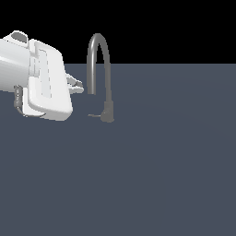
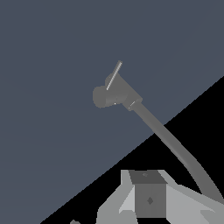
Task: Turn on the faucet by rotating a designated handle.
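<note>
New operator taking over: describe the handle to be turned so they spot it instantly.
Find the grey faucet with its tall arched spout, standing on the dark floor. Follow it down to its thicker base. The handle is the short thin rod sticking sideways there, far smaller and straighter than the spout.

Ext cam side-on, mid-range; wrist cam close; both show faucet (image 1: 102, 73) (image 2: 131, 103).

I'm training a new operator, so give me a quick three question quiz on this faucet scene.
1. True or false: the gripper is touching the handle.
2. On which side of the faucet is the gripper in the exterior view: A left, B right?
3. Fill in: the handle projects from the faucet's ____.

Key: 1 false, it is apart and above the handle. 2 A. 3 base.
</note>
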You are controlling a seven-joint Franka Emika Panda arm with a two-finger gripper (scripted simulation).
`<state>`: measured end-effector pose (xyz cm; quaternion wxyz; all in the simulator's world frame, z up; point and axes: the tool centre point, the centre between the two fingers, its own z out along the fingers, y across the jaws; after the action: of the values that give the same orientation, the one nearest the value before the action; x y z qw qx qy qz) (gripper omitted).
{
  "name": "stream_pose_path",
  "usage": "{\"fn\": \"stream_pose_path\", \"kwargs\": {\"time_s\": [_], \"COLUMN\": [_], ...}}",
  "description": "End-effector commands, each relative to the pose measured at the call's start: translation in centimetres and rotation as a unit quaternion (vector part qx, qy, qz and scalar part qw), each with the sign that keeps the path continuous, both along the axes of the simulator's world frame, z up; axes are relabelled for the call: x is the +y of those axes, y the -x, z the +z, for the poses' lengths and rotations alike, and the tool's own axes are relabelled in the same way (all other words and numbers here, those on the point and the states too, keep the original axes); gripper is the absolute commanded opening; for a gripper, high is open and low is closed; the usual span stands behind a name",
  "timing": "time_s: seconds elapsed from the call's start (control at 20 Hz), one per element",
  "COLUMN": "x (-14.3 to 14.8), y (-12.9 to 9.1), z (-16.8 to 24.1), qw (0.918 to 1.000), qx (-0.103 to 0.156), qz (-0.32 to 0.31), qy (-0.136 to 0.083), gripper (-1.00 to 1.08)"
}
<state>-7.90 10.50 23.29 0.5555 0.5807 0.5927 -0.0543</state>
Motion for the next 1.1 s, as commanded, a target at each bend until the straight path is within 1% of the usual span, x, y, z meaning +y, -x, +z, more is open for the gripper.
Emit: {"fn": "stream_pose_path", "kwargs": {"time_s": [0.0,0.3,0.55,0.8,1.05], "x": [0.2,0.4,0.5,0.6,0.5], "y": [-0.4,-1.3,-2.0,-2.7,-3.4], "z": [-0.8,-2.8,-4.5,-6.2,-7.9], "qw": [0.9996,0.9953,0.9882,0.9778,0.9642], "qx": [-0.001,-0.001,-0.002,-0.003,-0.003], "qz": [0.022,0.072,0.114,0.156,0.197], "qy": [0.019,0.064,0.102,0.140,0.178], "gripper": [-1.00,-1.00,-1.00,-1.00,-1.00]}}
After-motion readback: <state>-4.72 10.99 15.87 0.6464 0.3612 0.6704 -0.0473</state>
